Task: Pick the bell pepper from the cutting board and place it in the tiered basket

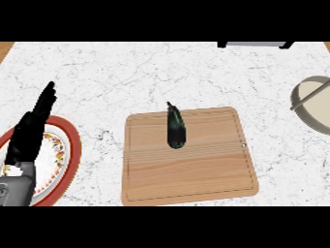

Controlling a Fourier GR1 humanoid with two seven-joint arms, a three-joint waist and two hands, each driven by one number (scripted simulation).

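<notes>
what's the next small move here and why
Probably bring a robot hand in over the dark green vegetable, since it lies untouched on the cutting board. The only robot hand in view, the left, is open over the red-rimmed plate, well left of the board. The tiered basket waits at the right edge.

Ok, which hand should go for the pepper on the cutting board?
Probably the left hand: it is the only one in view, open over the red-rimmed plate, just left of the cutting board. The dark bell pepper lies near the board's top edge. The right hand isn't visible.
</notes>
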